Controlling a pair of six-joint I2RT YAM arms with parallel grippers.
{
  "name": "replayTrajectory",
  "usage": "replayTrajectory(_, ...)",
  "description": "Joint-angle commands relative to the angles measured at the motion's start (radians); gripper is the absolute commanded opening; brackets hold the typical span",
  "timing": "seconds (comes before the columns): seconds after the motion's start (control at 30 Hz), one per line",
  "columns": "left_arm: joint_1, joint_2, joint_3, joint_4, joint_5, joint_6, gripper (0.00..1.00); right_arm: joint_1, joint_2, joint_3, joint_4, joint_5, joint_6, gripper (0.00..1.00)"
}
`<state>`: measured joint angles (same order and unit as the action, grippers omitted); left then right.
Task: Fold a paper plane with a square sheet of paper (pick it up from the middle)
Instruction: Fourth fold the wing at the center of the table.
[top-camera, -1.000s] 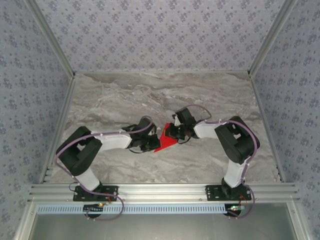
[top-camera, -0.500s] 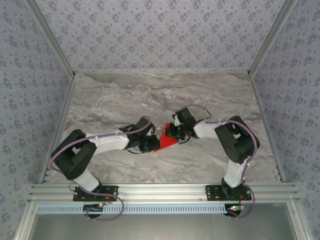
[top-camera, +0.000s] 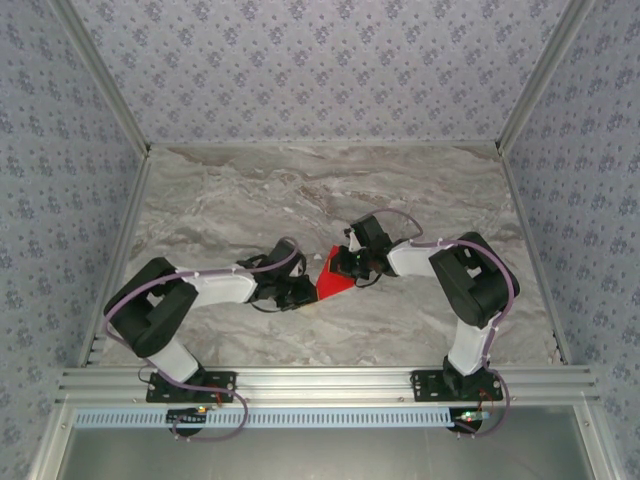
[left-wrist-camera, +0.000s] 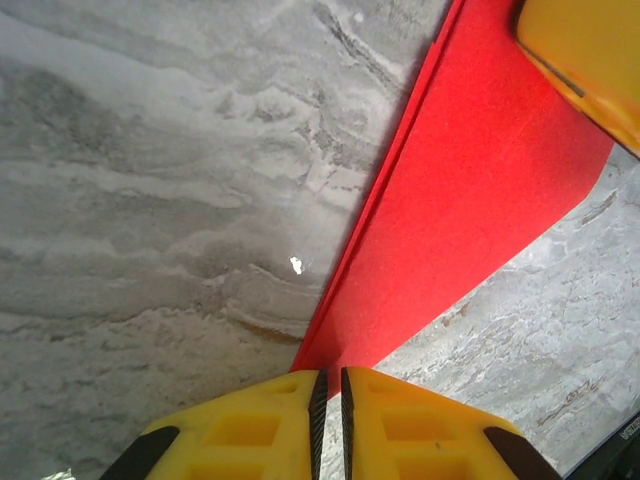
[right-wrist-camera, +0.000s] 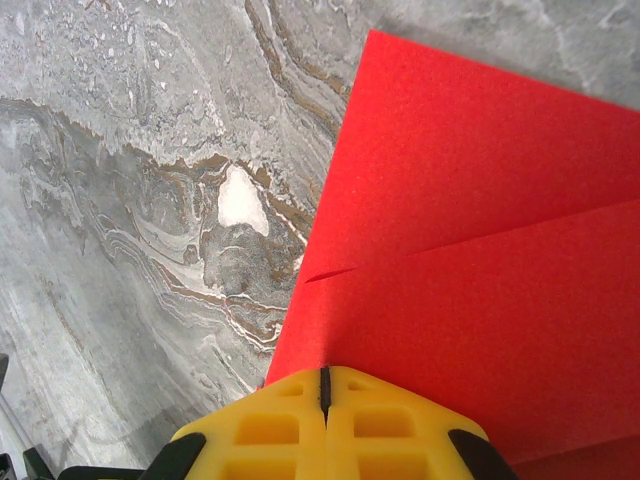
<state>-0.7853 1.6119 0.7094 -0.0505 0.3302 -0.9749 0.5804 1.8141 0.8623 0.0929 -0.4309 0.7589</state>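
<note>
Left gripper part open at folded red paper corner; right gripper clenched shut (fingertips on paper).

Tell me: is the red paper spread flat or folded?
Folded: the red paper shows overlapping layers with a flap edge across it and a doubled edge.

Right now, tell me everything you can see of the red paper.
The red paper is thin, plain, bright red and matte. It is already folded: layered edges and a diagonal crease show in the wrist views. It lies flat near the middle of the marble table. The shut right gripper sits on one edge, and a pointed corner reaches the nearly closed left gripper. Whether the right one pinches it is unclear.
</note>
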Motion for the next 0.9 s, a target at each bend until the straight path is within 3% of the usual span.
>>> replayTrajectory(0.0,0.006,-0.030,-0.018,-0.044,0.008,-0.006,0.15,0.001,0.067,-0.029,-0.131,0.097,-0.026,0.00)
replayTrajectory(0.17,0.007,-0.073,0.050,-0.026,0.007,0.012,0.15,0.002,0.068,-0.029,-0.128,0.098,-0.023,0.00)
replayTrajectory(0.33,0.007,0.034,0.110,-0.017,0.000,0.008,0.06,0.001,0.076,-0.030,-0.126,0.094,-0.023,0.00)
replayTrajectory(0.5,0.008,0.104,0.131,-0.009,-0.016,0.013,0.04,0.001,0.075,-0.033,-0.129,0.092,-0.021,0.00)
replayTrajectory(0.87,0.012,0.083,-0.052,-0.015,-0.036,0.022,0.02,-0.009,0.077,-0.041,-0.145,0.101,-0.024,0.00)
